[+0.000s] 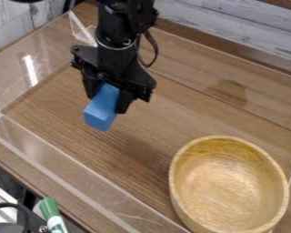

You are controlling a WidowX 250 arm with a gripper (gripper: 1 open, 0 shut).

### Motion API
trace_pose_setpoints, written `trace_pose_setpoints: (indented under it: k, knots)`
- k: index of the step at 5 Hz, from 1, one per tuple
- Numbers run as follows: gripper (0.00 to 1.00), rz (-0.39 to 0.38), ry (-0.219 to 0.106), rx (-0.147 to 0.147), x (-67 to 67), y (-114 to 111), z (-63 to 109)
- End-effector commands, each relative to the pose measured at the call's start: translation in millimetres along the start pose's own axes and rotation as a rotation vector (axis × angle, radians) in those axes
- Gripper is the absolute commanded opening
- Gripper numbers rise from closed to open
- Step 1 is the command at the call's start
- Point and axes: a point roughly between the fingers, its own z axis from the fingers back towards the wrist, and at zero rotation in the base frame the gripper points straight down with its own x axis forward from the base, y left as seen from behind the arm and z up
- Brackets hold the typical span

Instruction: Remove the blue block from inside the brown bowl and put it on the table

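My black gripper point(110, 91) hangs over the left middle of the table point(173, 109), shut on the blue block point(103, 109). The block tilts downward from the jaws, its lower end close above the wood. The brown bowl point(229, 185) rests at the front right with nothing inside it, well apart from the gripper.
Clear acrylic walls point(63, 168) run along the table's edges, front and left. A green and white object point(47, 217) lies outside the front wall at the lower left. A pale plank wall point(245, 27) stands behind the table.
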Motion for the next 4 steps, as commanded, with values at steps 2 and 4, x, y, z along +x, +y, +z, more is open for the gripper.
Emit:
trace_pose_setpoints:
  k: [2, 4]
  knots:
    - [0.00, 0.001, -0.031, -0.007, 15.6, -12.5, 2.1]
    - [0.00, -0.009, -0.024, -0.005, 24.7, -24.7, -8.8]
